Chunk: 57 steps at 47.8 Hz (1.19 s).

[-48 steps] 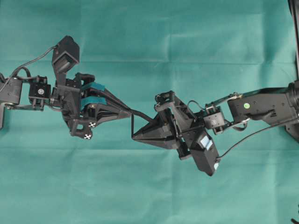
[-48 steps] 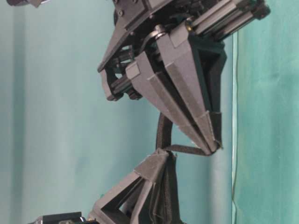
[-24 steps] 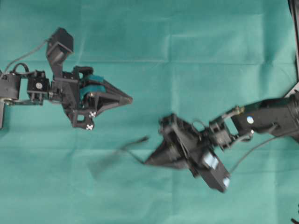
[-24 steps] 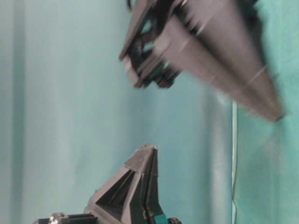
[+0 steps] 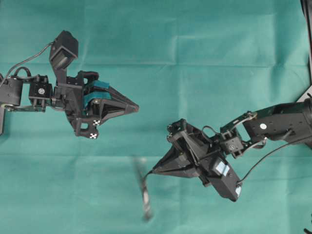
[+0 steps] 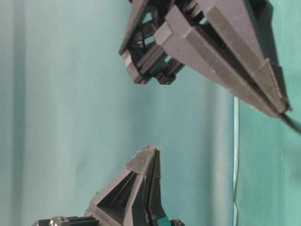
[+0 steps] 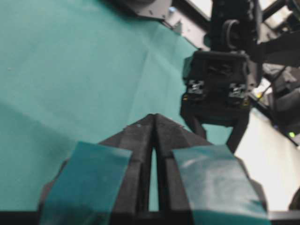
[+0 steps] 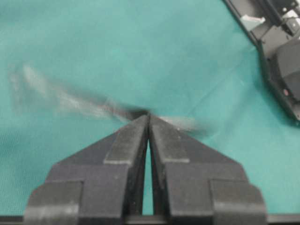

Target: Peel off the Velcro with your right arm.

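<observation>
Black, thin and flexible, the Velcro strap (image 5: 144,187) dangles from the tips of the right arm's all-black pointed gripper (image 5: 152,172), whose jaws are pressed together on one end of it; the strap itself is smeared with motion blur in both the overhead and the right wrist views, over the green cloth (image 5: 204,44) toward its near edge. My worry is the hold: only the very tips pinch the strap's end, so a whipping strap could slip free and drop to the cloth. If hook faces remain exposed, it might also cling to the fabric or to a finger.

Farther off, toward the cloth's left edge, the black left gripper with teal-taped fingers (image 5: 135,105) is closed on nothing, well apart from the strap. Nothing lies between the two grippers, and the cloth is otherwise bare, so no obstacle seems to hinder a set-down.
</observation>
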Available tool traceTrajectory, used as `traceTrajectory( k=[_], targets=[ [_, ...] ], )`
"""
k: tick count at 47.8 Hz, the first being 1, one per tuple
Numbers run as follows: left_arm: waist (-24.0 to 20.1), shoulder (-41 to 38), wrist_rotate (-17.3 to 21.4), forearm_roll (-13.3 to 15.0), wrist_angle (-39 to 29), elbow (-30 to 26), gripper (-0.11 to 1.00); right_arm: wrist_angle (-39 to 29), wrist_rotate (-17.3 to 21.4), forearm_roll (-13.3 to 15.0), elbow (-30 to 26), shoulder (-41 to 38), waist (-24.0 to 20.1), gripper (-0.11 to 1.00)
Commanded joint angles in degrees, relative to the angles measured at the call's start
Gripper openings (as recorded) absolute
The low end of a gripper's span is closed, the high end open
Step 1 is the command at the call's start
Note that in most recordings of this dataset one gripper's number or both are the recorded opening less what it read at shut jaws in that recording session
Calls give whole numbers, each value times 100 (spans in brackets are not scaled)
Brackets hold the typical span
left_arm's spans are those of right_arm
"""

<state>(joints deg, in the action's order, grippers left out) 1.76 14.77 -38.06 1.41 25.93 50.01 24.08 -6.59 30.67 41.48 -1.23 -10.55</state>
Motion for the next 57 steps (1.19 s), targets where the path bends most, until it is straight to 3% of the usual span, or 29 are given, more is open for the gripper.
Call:
traceTrajectory(
  k=[1, 18, 28, 40, 57],
  targets=[
    [18, 79, 0, -18, 53, -53, 0, 0, 18, 0, -44, 211, -9, -9],
    [26, 105, 18, -18, 53, 9, 0, -334, 44, -70, 18, 475, 123, -9],
    [70, 123, 114, -35, 53, 9, 0, -237, 211, -264, 237, 791, 475, -9],
    [220, 132, 747, -26, 53, -18, 0, 132, 492, -519, 439, 1011, 967, -9],
    [299, 132, 1925, -26, 53, 62, 0, 510, 1151, -1362, 633, 1020, 1600, -9]
  ],
)
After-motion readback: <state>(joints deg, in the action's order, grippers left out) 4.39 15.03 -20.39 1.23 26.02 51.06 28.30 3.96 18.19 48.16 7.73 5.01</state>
